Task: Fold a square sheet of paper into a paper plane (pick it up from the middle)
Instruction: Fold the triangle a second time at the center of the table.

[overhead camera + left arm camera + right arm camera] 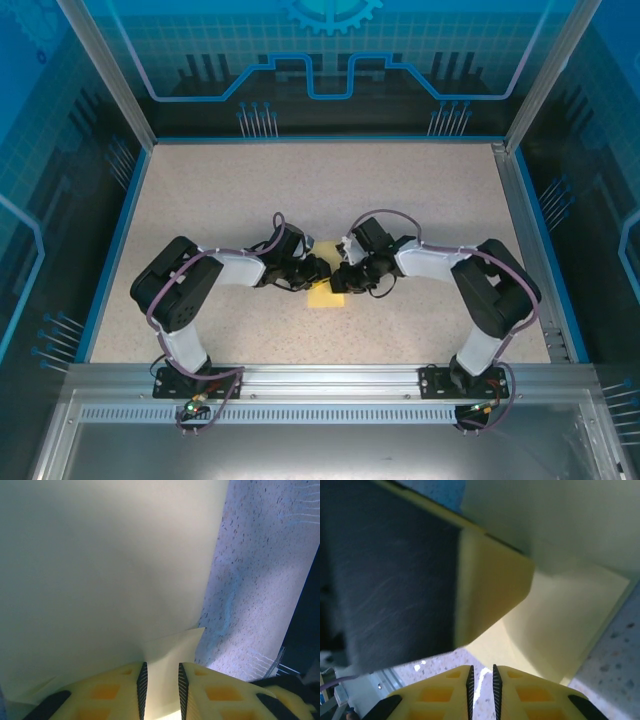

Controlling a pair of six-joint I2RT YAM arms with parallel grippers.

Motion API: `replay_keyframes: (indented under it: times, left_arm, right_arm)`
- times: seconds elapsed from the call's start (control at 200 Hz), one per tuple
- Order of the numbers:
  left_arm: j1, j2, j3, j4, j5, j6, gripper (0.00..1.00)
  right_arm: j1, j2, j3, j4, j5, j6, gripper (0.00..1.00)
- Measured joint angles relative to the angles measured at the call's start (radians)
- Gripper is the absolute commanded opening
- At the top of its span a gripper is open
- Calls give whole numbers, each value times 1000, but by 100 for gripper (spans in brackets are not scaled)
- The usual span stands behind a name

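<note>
Paper (326, 296): you have one sheet, pale yellow, thin, smooth and folded into layers, at the middle of the table (300, 180). Two grippers meet there. Your left gripper (163, 669) shows a narrow slit with a paper flap in it; whether it is pinched, you cannot tell. Your right gripper (482, 671) is barely parted and holds nothing. The table is speckled beige with a blue rim, and the walls (60, 150) are blue and patterned.
</note>
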Motion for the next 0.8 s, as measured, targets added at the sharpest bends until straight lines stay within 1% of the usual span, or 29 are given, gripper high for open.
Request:
replay_keyframes:
  times: [0.175, 0.245, 0.335, 0.455, 0.54, 0.695, 0.8]
  left_arm:
    - [0, -5, 0, -8, 0, 2, 29]
    - [0, -8, 2, -18, -1, 6, 29]
    - [0, -13, 6, -34, -4, 7, 33]
    - [0, -36, 6, -55, -4, 7, 33]
    - [0, -67, 6, -67, -4, 7, 31]
    - [0, -136, 3, -64, -3, 4, 23]
    - [-2, -146, -2, -56, 0, -4, 19]
  right_arm:
    - [-21, 45, -45, 31, -7, 3, 18]
    - [-27, 45, -58, 56, -23, 3, 18]
    - [-32, 45, -70, 78, -38, 3, 18]
    - [-35, 43, -80, 93, -45, 4, 17]
    - [-35, 42, -83, 100, -46, 7, 17]
    - [-37, 42, -83, 101, -47, 14, 16]
    - [-37, 42, -85, 105, -47, 19, 16]
